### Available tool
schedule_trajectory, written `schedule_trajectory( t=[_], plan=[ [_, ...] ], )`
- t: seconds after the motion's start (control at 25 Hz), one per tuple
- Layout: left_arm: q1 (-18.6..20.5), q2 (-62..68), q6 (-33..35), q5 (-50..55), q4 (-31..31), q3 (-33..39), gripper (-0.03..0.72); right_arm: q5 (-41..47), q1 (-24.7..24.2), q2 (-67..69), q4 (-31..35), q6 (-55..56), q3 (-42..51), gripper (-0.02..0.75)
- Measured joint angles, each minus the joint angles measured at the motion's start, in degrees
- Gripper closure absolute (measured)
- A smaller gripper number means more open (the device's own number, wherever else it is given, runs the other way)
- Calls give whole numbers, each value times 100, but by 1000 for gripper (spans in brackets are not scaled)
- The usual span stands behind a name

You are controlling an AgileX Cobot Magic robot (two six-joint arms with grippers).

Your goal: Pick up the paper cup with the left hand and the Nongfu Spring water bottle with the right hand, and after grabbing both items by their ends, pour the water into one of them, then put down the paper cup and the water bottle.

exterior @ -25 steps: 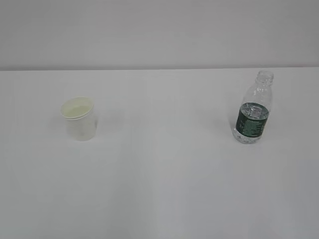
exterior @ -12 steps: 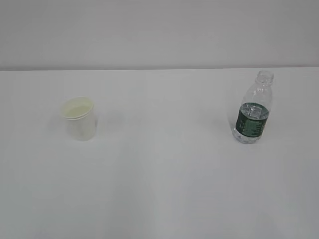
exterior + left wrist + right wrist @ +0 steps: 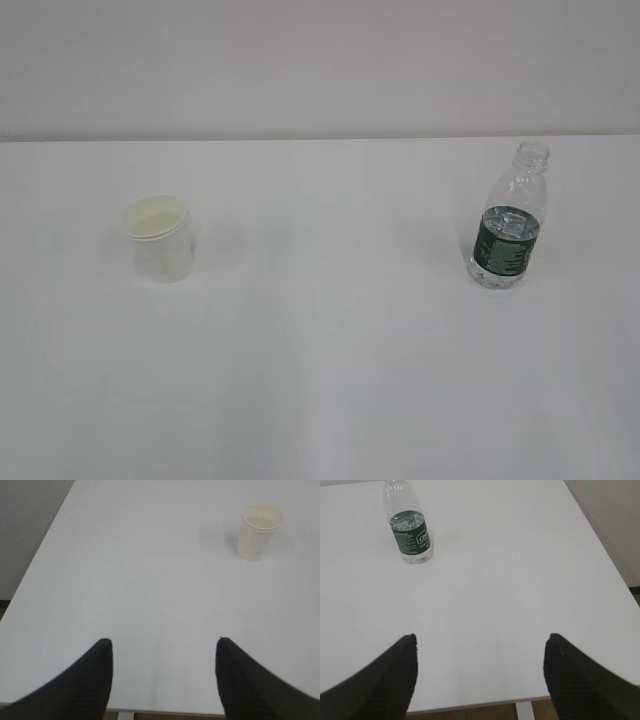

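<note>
The white paper cup (image 3: 160, 240) stands upright on the left of the white table (image 3: 320, 330); the left wrist view shows the cup (image 3: 259, 532) far ahead to the upper right. My left gripper (image 3: 162, 642) is open and empty over the table's near edge. The Nongfu Spring water bottle (image 3: 508, 218) stands upright on the right, uncapped, with water up to its green label. In the right wrist view the bottle (image 3: 409, 525) is far ahead at upper left. My right gripper (image 3: 480, 637) is open, holding nothing. Neither arm shows in the exterior view.
The table's left edge (image 3: 37, 570) and right edge (image 3: 600, 545) drop off to a brown floor. Its near edge (image 3: 470, 705) lies just under both grippers. A pale wall (image 3: 320, 60) rises behind the table.
</note>
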Motion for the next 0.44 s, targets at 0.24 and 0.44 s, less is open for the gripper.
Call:
schedule_trajectory(
  t=[0.24, 0.44],
  plan=[
    [12, 0, 0, 0, -22, 0, 228, 0, 0, 0, 0, 10, 0, 150],
    [12, 0, 0, 0, -22, 0, 228, 0, 0, 0, 0, 10, 0, 150]
  ],
)
